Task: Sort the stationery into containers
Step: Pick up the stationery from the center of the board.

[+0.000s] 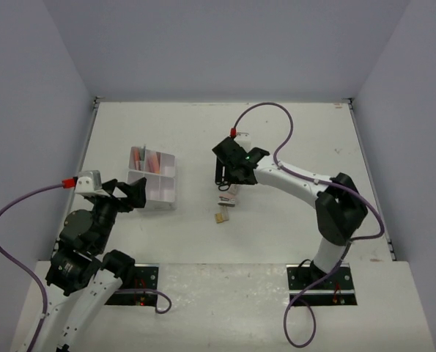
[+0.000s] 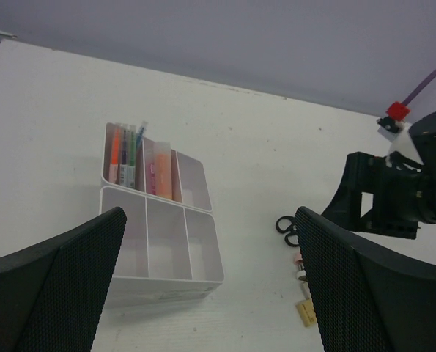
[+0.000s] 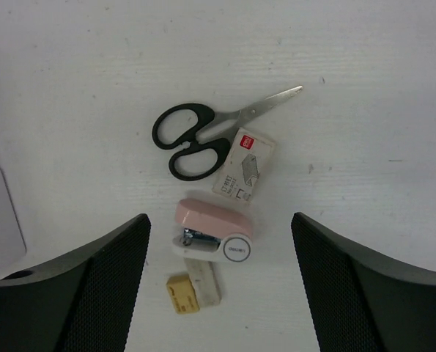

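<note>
The white organiser box (image 1: 161, 204) stands left of centre; its far compartments hold orange, pink and green markers (image 2: 122, 158), and its near compartments (image 2: 166, 242) look empty. Black-handled scissors (image 3: 196, 136), a small staple box (image 3: 245, 165), a pink and white stapler (image 3: 214, 229), a white eraser (image 3: 205, 282) and a tan eraser (image 3: 182, 295) lie together on the table. My right gripper (image 3: 219, 220) is open and empty, hovering above the scissors with the jaws to either side. My left gripper (image 2: 210, 213) is open and empty, near the box's front.
The loose pile also shows in the top view, with the tan eraser (image 1: 221, 218) nearest and the scissors partly under the right gripper (image 1: 230, 178). The white table (image 1: 291, 125) is enclosed by grey walls. The right arm's purple cable (image 1: 276, 139) loops above it.
</note>
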You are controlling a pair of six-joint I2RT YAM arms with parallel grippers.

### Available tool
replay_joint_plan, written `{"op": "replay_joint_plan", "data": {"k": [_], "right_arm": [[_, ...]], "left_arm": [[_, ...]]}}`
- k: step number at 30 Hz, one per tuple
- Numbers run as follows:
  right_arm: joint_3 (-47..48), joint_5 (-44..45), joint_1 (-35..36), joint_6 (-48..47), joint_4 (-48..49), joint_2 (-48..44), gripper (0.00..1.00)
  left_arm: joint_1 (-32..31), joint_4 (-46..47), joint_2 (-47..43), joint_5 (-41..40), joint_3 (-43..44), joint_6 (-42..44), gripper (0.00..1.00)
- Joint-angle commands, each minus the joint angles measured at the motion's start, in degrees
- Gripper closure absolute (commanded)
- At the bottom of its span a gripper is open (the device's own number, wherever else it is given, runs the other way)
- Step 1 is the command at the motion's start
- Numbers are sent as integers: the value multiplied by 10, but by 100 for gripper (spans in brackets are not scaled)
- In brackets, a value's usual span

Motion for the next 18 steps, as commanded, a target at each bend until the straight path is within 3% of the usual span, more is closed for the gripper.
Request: {"op": "replay_joint_plan", "data": {"k": [1, 12, 15, 18], "right_arm": [[50, 42, -4, 102, -52, 65, 29], [38, 18, -14, 136, -25, 136, 45], [30, 6, -23, 135, -12, 143, 51], [19, -6, -28, 127, 5, 146, 63]], "left_arm": [[-2, 8, -5, 12, -2, 19, 0], [-2, 9, 3, 14, -1, 19, 0], [-2, 9, 5, 14, -1, 19, 0], [-2, 8, 6, 15, -1, 19, 0]]}}
